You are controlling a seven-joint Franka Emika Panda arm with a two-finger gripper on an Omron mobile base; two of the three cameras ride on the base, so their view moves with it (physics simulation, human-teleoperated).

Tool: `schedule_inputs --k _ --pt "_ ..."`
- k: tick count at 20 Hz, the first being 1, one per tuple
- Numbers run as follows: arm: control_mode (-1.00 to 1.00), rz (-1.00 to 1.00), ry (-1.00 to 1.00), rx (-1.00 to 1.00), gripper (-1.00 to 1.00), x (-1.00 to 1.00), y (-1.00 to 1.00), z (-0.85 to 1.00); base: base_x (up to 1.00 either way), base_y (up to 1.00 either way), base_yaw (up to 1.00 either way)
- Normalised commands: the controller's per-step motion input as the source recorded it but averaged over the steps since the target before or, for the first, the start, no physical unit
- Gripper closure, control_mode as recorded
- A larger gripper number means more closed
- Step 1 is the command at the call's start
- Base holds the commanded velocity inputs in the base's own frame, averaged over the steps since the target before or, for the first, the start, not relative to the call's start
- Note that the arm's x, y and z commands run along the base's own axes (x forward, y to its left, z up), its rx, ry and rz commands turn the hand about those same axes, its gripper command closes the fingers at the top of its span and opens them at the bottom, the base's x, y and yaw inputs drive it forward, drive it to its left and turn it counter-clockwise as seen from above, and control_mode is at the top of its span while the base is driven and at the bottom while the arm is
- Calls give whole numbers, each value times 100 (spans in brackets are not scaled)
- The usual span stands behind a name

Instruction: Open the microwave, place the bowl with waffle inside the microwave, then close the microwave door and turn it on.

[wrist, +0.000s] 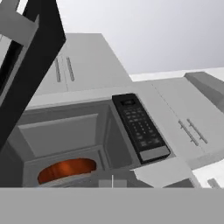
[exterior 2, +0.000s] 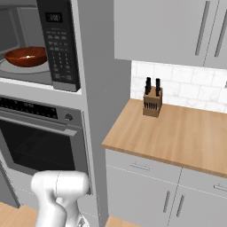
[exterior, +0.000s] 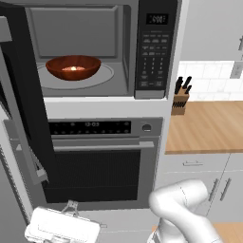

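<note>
- Wall oven (exterior: 99,161): built into a pale grey tall unit, dark glass door, horizontal silver handle, one knob beside its display strip.
- Wooden worktop (exterior 2: 177,133) to the right; knife block (exterior 2: 152,102) stands at the back of it, against the white tile backsplash (exterior 2: 186,86).
- Grey base cabinets (exterior 2: 146,190) below, grey upper cabinets (exterior 2: 164,29) above, bar handles.
- Floor (exterior 2: 13,215): light wood.
</note>
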Motion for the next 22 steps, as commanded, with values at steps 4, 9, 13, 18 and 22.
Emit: schedule_inputs --k 4,9,13,18,22 --pt "-100 3 -12 0 100 28 56 0 0 0 0" --pt "-100 5 0 0 100 20 79 1 0 0 0" --pt "-100 3 0 0 100 18 87 4 0 0 0" --pt "-100 3 -1 0 100 13 83 4 0 0 0" --pt "-100 0 -12 0 100 2 59 13 0 0 0"
